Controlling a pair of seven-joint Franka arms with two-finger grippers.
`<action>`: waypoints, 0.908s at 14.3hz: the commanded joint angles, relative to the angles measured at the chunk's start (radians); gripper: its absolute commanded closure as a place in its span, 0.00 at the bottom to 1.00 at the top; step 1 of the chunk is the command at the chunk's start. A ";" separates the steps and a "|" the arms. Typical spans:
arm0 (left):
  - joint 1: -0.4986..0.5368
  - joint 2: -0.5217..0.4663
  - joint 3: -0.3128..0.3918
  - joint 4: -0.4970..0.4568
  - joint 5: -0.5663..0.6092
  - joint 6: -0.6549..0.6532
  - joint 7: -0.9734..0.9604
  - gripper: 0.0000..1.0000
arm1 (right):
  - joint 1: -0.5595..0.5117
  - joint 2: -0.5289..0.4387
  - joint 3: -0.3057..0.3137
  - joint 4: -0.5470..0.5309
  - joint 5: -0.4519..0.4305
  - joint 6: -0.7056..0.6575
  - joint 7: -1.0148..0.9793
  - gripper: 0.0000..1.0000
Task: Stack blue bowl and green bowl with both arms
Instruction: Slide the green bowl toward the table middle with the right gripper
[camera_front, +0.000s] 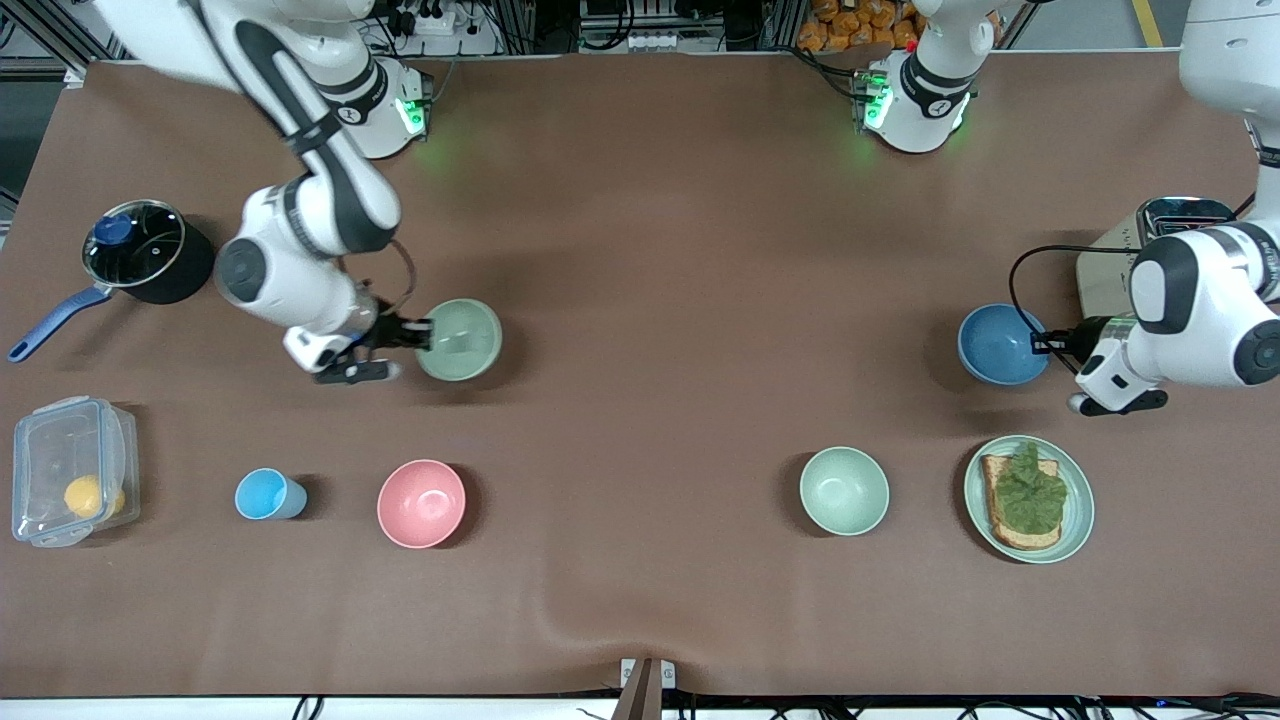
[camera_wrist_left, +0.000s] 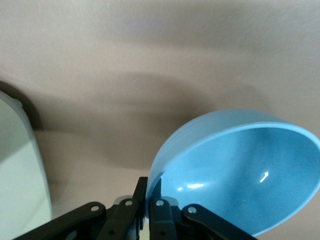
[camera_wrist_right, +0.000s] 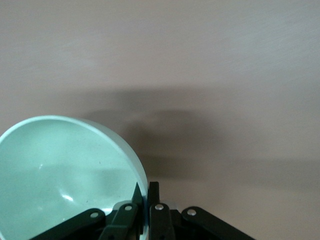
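Two white Franka arms work a brown-covered table (camera_front: 660, 300) that fills the front frame. The right arm descends from the frame's upper left, the left arm enters at the right edge. At left of centre, the right gripper (camera_front: 424, 335) pinches the rim of the green bowl (camera_front: 462, 340), one finger inside the wall and one outside; the right wrist view shows the fingertips (camera_wrist_right: 153, 192) closed on that rim (camera_wrist_right: 75, 170). At the frame's right, the left gripper (camera_front: 1045, 342) likewise clamps the rim of the blue bowl (camera_front: 1000, 344), and the left wrist view shows the bowl (camera_wrist_left: 245, 175) tilted in the grip above the cloth.

Along the lower half of the frame, from its left edge: a clear lidded box (camera_front: 70, 470) holding a yellow fruit, a light-blue cup (camera_front: 268, 494), a pink bowl (camera_front: 421, 503), a paler green bowl (camera_front: 844, 490), and a green plate (camera_front: 1078, 500) of toast. A black saucepan (camera_front: 150, 252) sits at upper left.
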 joint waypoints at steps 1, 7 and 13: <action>-0.033 0.004 0.001 0.043 -0.013 -0.039 0.003 1.00 | -0.006 -0.030 0.079 -0.012 0.028 0.011 0.100 1.00; -0.038 0.002 -0.058 0.062 -0.049 -0.061 0.009 1.00 | 0.111 -0.005 0.170 -0.013 0.027 0.120 0.341 1.00; -0.038 0.002 -0.074 0.074 -0.078 -0.079 0.016 1.00 | 0.272 0.067 0.154 -0.019 0.016 0.264 0.502 1.00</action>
